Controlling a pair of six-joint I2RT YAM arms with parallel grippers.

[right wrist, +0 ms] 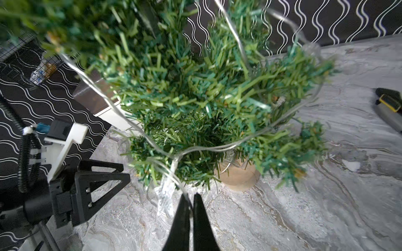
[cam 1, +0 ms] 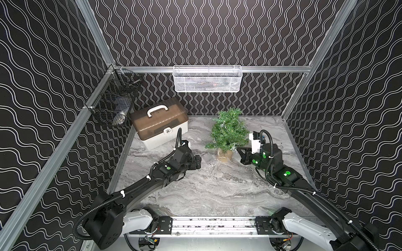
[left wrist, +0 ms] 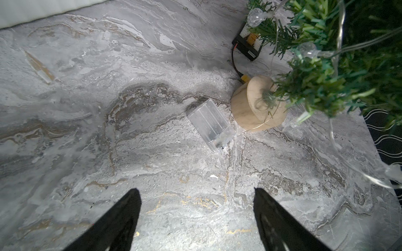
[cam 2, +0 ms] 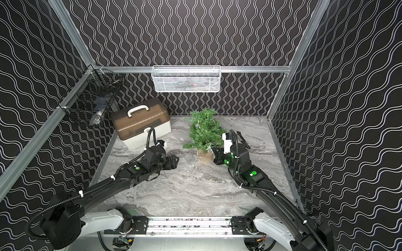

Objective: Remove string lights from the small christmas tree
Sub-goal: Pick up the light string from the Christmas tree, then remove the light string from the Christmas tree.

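Nearest the lens, along the near edge of the table (cam 1: 206,195): a mounting rail (cam 1: 214,225) carrying both arm bases. Farther in, on the right-edge side of the small christmas tree (cam 1: 228,130), the right gripper (right wrist: 191,196), tips pressed together with no gap, pinching a thin silvery strand of the string lights (right wrist: 166,188) just below the lowest branches. Upright in the far half of the table, a little right of its middle, that tree on a tan round base (left wrist: 250,110), with wire and clear bulbs looped through the green. Flat on the marble just beside the base, on its left-edge side, the translucent battery box (left wrist: 211,125), with a fine wire running from it round the base. Short of that box and apart from it, the left gripper (left wrist: 196,190), spread wide, holding nothing, hovering over bare marble. In the far left corner, a brown-lidded box (cam 1: 159,121). Near the right edge, beyond the right arm, a black and yellow tool (right wrist: 389,104).
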